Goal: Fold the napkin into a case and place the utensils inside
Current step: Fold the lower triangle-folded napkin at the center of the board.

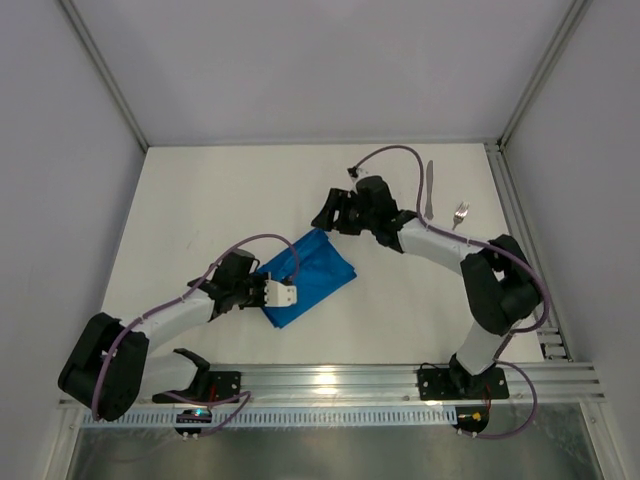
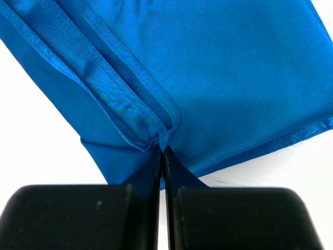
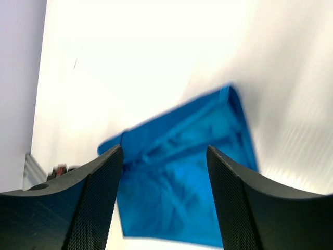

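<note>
- napkin (image 1: 310, 275): you have it near the middle of the table (image 1: 220, 200), just ahead of the left arm, lying slantwise and already folded over on itself into a compact, several-layered patch.
- appearance: bright blue with a slight sheen; thin and soft. the left wrist view shows stacked hemmed edges running in parallel bands towards one corner, with a lower layer peeking out beneath.
- left gripper (image 2: 162, 151): clenched on the napkin. its jaws are closed tight, with a hemmed corner of the cloth pinched at their tips.
- right gripper (image 3: 165, 153): released, fingers spread wide with nothing between them. it hovers near the far corner of the cloth (its own view is blurred, so you cannot judge contact).
- knife (image 1: 429, 190) and fork (image 1: 459, 214): on the table at the far right, side by side and well apart from the napkin.
- progress, as a judgement: you are partway through the folding. the cloth is reduced but reads as a broad patch, not yet a narrow utensil-length case.
- left to do: the final folds to form the pouch, then both utensils fetched and slipped inside.
</note>
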`<state>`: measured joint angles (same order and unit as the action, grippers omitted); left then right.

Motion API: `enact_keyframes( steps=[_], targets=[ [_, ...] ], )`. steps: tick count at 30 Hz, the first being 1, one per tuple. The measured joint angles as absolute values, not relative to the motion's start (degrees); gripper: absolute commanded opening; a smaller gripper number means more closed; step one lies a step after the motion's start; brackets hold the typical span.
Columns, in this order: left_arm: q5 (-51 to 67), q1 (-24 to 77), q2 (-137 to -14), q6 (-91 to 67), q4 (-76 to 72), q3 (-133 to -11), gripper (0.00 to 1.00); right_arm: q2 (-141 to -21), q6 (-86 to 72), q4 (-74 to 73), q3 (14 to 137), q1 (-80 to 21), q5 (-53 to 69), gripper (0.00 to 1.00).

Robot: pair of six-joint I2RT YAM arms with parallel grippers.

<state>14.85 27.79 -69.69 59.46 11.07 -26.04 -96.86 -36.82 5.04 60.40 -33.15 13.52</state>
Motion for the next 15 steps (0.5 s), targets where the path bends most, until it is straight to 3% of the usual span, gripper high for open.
enact_keyframes(
  steps=[4,7,15],
  targets=[
    [14.72,27.79,-69.82,59.48,10.92,-26.04,0.00,-105.43,-32.34,1.39,71.53,-30.52,13.67,0.67],
    [14.70,27.79,-69.89,59.53,10.83,-26.04,0.00,-111.72,-29.80,-0.99,77.36,-30.26,13.30,0.59],
    [14.66,27.79,-70.15,60.18,10.46,-26.04,0.00,-120.01,-27.70,-6.52,81.41,-30.30,13.32,0.53]
  ],
)
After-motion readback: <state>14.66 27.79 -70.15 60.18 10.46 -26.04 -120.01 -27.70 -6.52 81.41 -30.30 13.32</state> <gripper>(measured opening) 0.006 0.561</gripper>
